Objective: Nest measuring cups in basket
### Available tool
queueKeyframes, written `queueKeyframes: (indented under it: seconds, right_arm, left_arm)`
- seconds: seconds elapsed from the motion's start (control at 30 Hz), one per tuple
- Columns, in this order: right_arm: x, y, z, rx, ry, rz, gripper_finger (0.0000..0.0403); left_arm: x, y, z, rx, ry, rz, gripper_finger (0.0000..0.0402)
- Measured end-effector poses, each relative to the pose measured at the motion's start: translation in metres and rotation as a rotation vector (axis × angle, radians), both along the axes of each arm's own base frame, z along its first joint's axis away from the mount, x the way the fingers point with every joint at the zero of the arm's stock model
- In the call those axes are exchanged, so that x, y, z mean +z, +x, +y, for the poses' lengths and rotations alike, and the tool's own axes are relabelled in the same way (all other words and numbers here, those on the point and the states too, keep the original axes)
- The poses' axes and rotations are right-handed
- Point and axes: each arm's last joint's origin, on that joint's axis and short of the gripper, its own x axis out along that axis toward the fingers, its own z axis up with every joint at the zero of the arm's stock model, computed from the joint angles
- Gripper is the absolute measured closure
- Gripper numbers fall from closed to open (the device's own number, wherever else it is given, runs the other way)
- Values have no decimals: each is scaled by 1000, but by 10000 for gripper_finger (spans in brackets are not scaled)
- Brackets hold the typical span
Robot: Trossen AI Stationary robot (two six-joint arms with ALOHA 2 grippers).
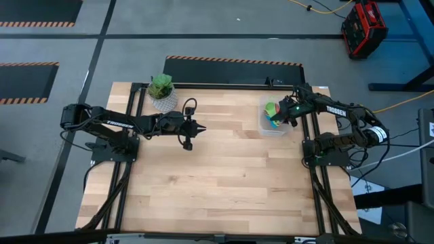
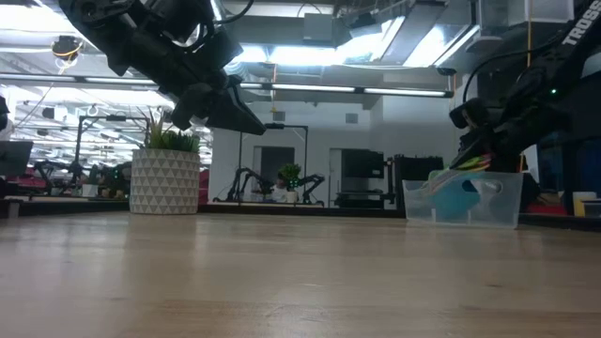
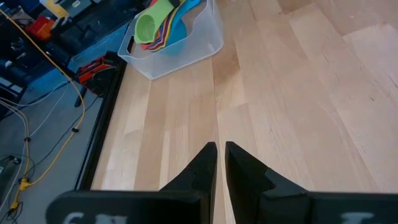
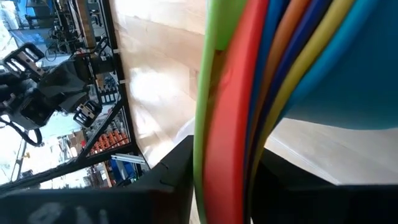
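- Pale wooden table (image 1: 217, 176) on a grey floor marked with hazard-striped tape; beyond it, in the low view, a bright workshop with ceiling lights and other robot rigs.
- Right tool (image 1: 283, 115) is at the clear basket (image 1: 272, 127), toward the 2 o'clock part of the table in the high view. In the right wrist view its dark fingers (image 4: 177, 168) stand on either side of the stacked handles of the measuring cups (image 4: 249, 93); whether they press on the handles or have let go, I cannot tell.
- Measuring cups sit nested together in the basket: green on top, then red, orange, yellow and blues, with a large blue bowl lowest. The left wrist view shows the stack (image 3: 163, 25) leaning inside the basket (image 3: 186, 53).
- Basket stands near the table's right edge, close to the right arm's base, with cables and a red case (image 1: 364, 28) on the floor farther out at 1 o'clock.
- Left tool (image 1: 198, 127) hangs above the table at about 10 o'clock, well apart from the basket, its fingers (image 3: 202, 165) clenched nearly together on nothing.
- White-potted green plant (image 1: 163, 91) stands at 11 o'clock, just beside the left arm, not between the tools.
- Bare wood lies between the left tool and the basket.
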Motion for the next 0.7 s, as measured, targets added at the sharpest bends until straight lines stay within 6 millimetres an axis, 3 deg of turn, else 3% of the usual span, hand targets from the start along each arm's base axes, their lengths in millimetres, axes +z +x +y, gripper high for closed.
queueKeyframes:
  seconds: [0.7]
  right_arm:
    - [0, 0, 0, -4, 7, 2, 286]
  left_arm:
    - [0, 0, 0, 0, 0, 0, 374]
